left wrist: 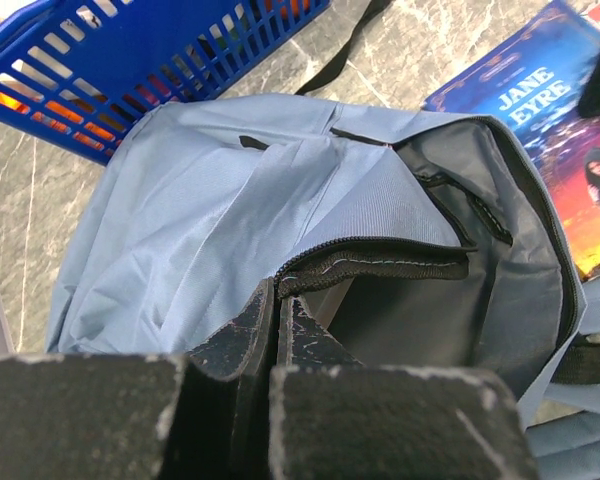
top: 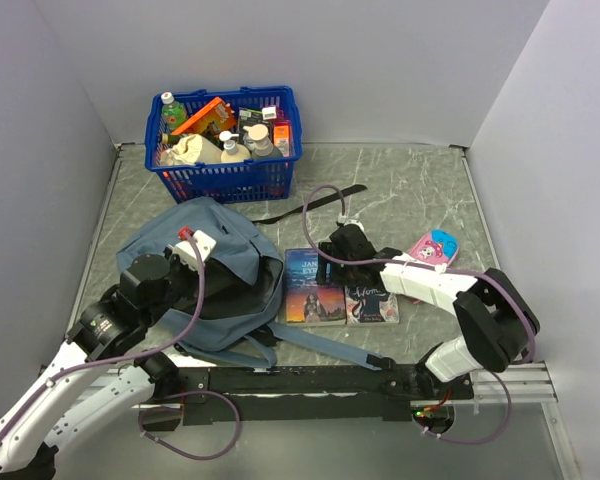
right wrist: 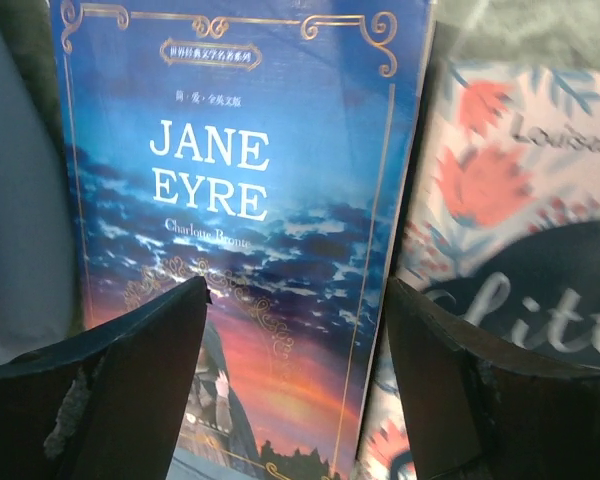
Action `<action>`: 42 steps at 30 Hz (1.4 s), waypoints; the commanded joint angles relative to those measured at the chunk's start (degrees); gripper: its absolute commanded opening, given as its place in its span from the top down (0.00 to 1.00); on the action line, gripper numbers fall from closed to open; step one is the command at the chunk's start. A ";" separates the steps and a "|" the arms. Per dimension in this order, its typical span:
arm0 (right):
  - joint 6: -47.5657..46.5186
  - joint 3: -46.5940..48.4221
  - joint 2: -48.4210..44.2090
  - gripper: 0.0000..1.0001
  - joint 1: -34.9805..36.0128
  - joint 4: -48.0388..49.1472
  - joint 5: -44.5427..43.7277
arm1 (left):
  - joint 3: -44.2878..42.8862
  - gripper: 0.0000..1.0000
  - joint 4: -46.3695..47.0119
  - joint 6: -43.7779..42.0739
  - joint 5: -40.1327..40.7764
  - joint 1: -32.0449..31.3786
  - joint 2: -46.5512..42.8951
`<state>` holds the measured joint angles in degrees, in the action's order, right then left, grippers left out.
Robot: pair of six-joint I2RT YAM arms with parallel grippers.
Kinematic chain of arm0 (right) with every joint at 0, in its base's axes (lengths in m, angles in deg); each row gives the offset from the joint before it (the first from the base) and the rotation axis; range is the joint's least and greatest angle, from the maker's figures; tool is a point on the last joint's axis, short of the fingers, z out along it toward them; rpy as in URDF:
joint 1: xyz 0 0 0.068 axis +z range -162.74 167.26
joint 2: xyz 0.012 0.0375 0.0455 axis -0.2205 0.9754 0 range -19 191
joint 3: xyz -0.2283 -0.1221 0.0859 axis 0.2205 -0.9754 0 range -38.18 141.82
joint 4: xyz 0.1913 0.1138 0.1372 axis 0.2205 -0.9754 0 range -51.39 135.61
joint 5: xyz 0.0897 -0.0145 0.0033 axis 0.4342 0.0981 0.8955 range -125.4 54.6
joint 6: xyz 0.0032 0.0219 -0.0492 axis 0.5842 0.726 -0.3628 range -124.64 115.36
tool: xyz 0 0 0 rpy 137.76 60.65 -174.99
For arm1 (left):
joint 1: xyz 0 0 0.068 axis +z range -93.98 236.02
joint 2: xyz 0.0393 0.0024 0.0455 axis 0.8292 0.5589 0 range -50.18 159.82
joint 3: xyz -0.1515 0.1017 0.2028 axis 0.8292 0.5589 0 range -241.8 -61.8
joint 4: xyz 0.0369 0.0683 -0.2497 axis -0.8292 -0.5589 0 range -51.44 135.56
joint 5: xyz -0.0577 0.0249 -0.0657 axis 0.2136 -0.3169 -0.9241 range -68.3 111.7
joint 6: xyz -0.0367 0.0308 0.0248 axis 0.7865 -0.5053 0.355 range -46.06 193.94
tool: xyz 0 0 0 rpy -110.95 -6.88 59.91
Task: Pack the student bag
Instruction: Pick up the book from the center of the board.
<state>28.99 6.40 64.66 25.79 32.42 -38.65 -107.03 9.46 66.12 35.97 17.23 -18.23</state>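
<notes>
The student bag (top: 215, 225), grey-blue fabric, lies left of centre with its main zip open and the dark inside showing (left wrist: 420, 300). My left gripper (top: 210, 270) (left wrist: 277, 300) is shut on the bag's zipper lip and holds it raised. Right of the bag, a blue "Jane Eyre" book (top: 313, 285) (right wrist: 240, 200) lies flat. My right gripper (top: 338, 262) (right wrist: 298, 290) hovers open just above its right part, one finger over the cover, the other over the neighbouring floral book (top: 372, 303) (right wrist: 520, 180).
A blue plastic basket (top: 225, 182) (left wrist: 130, 70) full of bottles and packets stands at the back, just behind the bag. A pink pencil case (top: 433, 247) lies right of the books. A black strap (top: 310, 208) trails across the marble tabletop. White walls enclose the table.
</notes>
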 commanded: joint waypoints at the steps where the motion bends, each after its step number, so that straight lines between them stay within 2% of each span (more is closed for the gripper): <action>1: 4.78 0.86 3.08 0.23 3.04 5.80 5.79 | 0.66 0.99 6.12 -1.76 -2.83 0.20 -0.04; 6: 8.82 -1.51 4.14 0.26 5.24 8.53 5.53 | 7.34 0.99 12.09 -2.04 -4.67 0.20 5.31; 9: 10.75 -3.00 4.58 0.28 6.56 9.59 5.18 | 8.05 0.99 14.12 0.43 -7.21 0.20 12.50; 16: 14.18 -3.71 6.61 0.30 11.13 12.13 4.39 | 10.16 0.99 22.55 1.93 -9.52 -2.52 19.20; 20: 16.64 -4.85 3.63 0.34 12.54 14.86 4.21 | 11.83 0.99 25.54 2.44 -9.86 -4.89 22.54; 26: 20.86 -5.47 -2.01 0.34 15.79 20.13 3.95 | 13.68 0.99 28.18 3.15 -9.96 -7.26 26.24; 33: 26.13 -8.18 -3.76 0.33 17.46 31.72 4.74 | 12.72 0.99 28.80 3.95 -10.48 -8.94 31.24; 37: 29.65 -12.14 -4.38 0.32 17.46 42.17 5.00 | 9.83 0.99 27.14 4.56 -10.40 -9.03 36.33; 40: 29.05 -11.97 -4.99 0.32 17.99 46.49 5.44 | 3.87 0.99 22.41 6.13 -10.57 -8.94 44.85; 42: 28.60 -12.06 -4.91 0.32 18.17 50.00 6.23 | 1.04 0.99 20.64 7.37 -13.71 -8.41 51.10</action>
<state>51.74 -8.11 61.80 40.28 56.25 -43.94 -99.34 26.79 67.52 36.82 10.55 23.97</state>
